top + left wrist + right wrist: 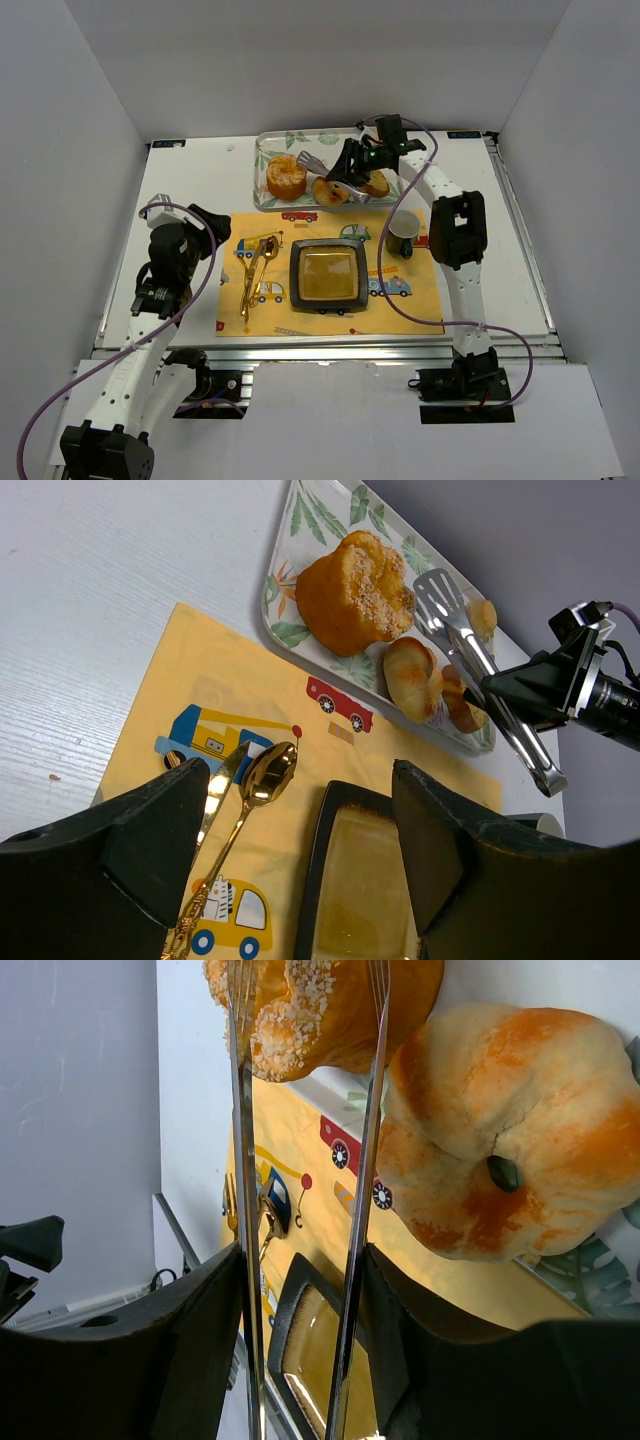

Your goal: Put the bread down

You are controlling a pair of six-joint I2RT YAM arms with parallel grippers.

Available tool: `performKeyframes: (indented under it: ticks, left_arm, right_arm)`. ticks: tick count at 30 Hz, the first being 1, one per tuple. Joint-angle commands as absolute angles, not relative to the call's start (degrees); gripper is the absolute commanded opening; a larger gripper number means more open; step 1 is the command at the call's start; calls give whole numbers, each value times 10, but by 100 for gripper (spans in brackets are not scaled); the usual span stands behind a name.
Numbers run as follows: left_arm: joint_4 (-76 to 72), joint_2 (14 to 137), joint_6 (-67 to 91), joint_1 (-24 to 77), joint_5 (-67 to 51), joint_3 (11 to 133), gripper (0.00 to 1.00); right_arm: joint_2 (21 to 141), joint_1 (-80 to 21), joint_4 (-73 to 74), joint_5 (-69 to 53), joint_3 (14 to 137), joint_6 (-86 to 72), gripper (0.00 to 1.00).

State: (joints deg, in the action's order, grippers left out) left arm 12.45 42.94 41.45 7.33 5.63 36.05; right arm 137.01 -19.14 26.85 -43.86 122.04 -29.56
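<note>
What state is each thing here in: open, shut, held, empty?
bread: resting on the tray.
right gripper: shut on the tongs.
tongs: open, held.
left gripper: open, empty.
plate: empty.
cup: upright.

The right wrist view's top edge cuts off most of the bread (330, 1005), leaving only a sugared part, and the tips of the tongs (357, 1210); the ring pastry (510, 1130) runs off the right edge. From above, the right claw (347, 172) covers part of the small brown piece (378, 185) and of the tray (275, 140). In the left wrist view the left claw (300, 775) hides the right side of the dark plate (350, 880), and the cup (535, 823) shows only as a sliver.
</note>
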Motion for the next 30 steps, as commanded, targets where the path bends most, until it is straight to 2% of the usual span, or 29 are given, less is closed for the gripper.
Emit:
performKeyframes:
  ticks: [1,8,14,17,20,21,25,30]
  left_arm:
    - [126,426,417,72,65,362,83]
    - [128,417,420,73,70,359,83]
    - [130,415,421,73,70,359,83]
    - [132,416,420,73,72,361,83]
    - [132,413,421,73,72,361,83]
    - [131,413,421,73,72,360,83]
    - [134,410,421,73,74,365,83]
    - [134,405,420,72,76,367,83]
  right_arm:
    - [1373,-199,269,-444,1220,-291,54]
    - [1368,-200,284,-441,1204,-282,53]
    - [1369,-200,287,-435,1207,-284,48]
    - [1368,-200,285,-435,1207,-284,41]
    - [1365,-199,278,-448,1206,-288,26]
    - [1363,-197,270,-452,1206,-294,18]
    - [1352,-187,230,-478,1207,-325,3]
    - [1332,-173,159,-547,1206,-373,0]
